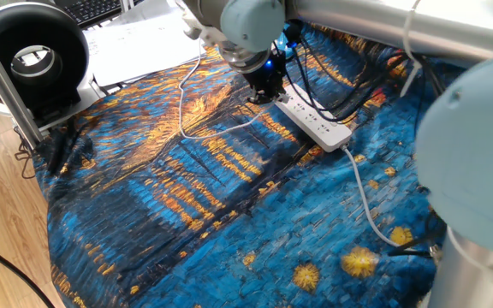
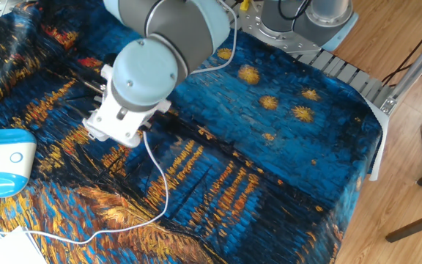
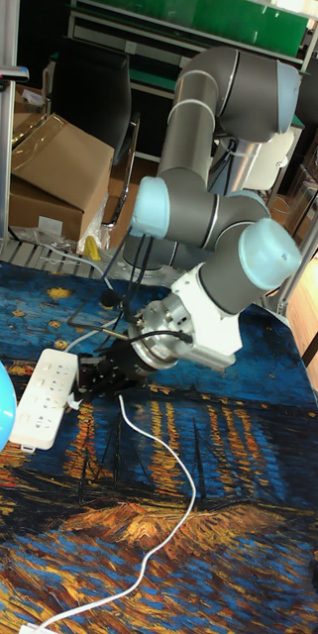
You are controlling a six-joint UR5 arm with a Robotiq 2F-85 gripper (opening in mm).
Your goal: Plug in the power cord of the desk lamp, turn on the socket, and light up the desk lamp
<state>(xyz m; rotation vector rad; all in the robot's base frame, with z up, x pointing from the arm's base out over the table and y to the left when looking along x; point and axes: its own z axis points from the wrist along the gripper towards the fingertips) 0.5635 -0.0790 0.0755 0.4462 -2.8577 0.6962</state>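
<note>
Looking down from one fixed view, the hand (image 1: 266, 84) hangs at the far end of the power strip (image 1: 315, 120), whose long axis runs from there toward the near right, its white cable trailing off that near end. The thin white cord (image 1: 182, 103) comes from the back of the surface (image 1: 187, 222), curves forward and bends toward the hand, so the plug seems to sit between the fingers, though the plug itself is too small to make out.

From the other fixed view, the arm's wrist covers the hand and most of the power strip (image 2: 112, 136); only a white corner shows beneath it. The cord (image 2: 163, 194) drops out from under the wrist and loops away toward the near left.

From the tall fixed view, the hand (image 3: 87, 381) hangs low, pointing mostly down and a little left toward the power strip (image 3: 42, 394), with its tips just at the strip's right edge. The cord (image 3: 168, 466) leaves the fingertips and snakes toward the near side. I cannot tell how far the fingers are parted. The insertion probably turns on lining the plug up over an outlet just to the hand's left.
</note>
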